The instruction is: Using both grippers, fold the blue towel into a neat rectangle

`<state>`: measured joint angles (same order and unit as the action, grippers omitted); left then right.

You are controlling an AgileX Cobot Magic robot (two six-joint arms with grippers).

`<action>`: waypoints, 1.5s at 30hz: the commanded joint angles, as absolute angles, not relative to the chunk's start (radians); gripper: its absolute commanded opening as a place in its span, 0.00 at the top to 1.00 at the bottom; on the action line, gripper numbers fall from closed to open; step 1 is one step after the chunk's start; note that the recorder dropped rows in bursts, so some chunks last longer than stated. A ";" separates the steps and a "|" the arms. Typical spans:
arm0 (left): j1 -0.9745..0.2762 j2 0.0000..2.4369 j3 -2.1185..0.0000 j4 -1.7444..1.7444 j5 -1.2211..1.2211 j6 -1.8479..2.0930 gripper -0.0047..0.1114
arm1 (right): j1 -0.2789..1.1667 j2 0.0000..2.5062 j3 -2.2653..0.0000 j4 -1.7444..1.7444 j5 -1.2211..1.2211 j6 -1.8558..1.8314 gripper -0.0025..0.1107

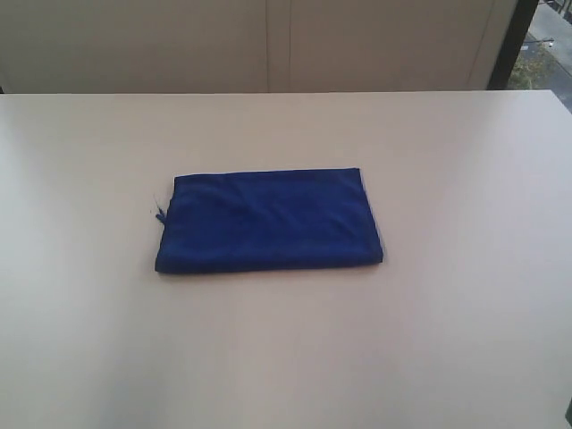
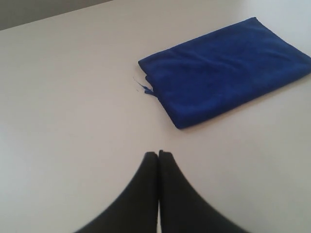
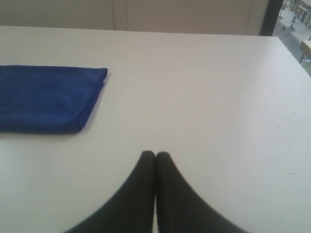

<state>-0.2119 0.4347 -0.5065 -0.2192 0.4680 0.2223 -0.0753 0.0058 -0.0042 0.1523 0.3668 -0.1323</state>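
The blue towel [image 1: 268, 222] lies flat on the table as a folded rectangle, with a small tag sticking out at its left edge. No gripper shows in the exterior view. In the left wrist view the towel [image 2: 226, 70] lies ahead, well apart from my left gripper [image 2: 158, 154], whose black jaws are pressed together with nothing between them. In the right wrist view one end of the towel [image 3: 46, 97] shows, apart from my right gripper [image 3: 155, 154], which is also shut and empty above bare table.
The pale beige table [image 1: 447, 340] spreads wide around the towel on all sides. A light wall panel [image 1: 268, 45] stands behind the table's far edge, with a dark frame and window [image 1: 527, 40] at the far right.
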 commanded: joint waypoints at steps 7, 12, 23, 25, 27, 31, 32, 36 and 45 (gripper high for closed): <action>-0.210 0.430 -0.500 -0.226 0.479 0.224 0.96 | -0.082 0.000 0.000 0.039 0.352 -0.094 0.98; -0.210 0.430 -0.500 -0.226 0.479 0.224 0.96 | -0.082 0.000 0.000 0.000 0.350 0.006 0.98; -0.210 0.430 -0.500 -0.226 0.479 0.224 0.96 | -0.082 0.000 0.000 0.000 0.350 0.006 0.98; -0.210 0.430 -0.500 -0.226 0.479 0.224 0.96 | -0.082 0.000 0.000 0.000 0.350 0.006 0.98; -0.210 0.430 -0.500 -0.226 0.479 0.224 0.96 | -0.082 0.000 0.000 0.000 0.350 0.006 0.98; -0.210 0.430 -0.500 -0.226 0.479 0.224 0.96 | -0.082 0.000 0.000 0.000 0.350 0.006 0.98; -0.210 0.430 -0.500 -0.226 0.479 0.224 0.96 | -0.082 0.000 0.000 0.000 0.350 0.006 0.98; -0.210 0.430 -0.500 -0.226 0.479 0.224 0.96 | -0.082 0.000 0.000 0.000 0.350 0.006 0.98; -0.210 0.430 -0.500 -0.226 0.479 0.224 0.96 | -0.082 0.000 0.000 0.000 0.350 0.006 0.98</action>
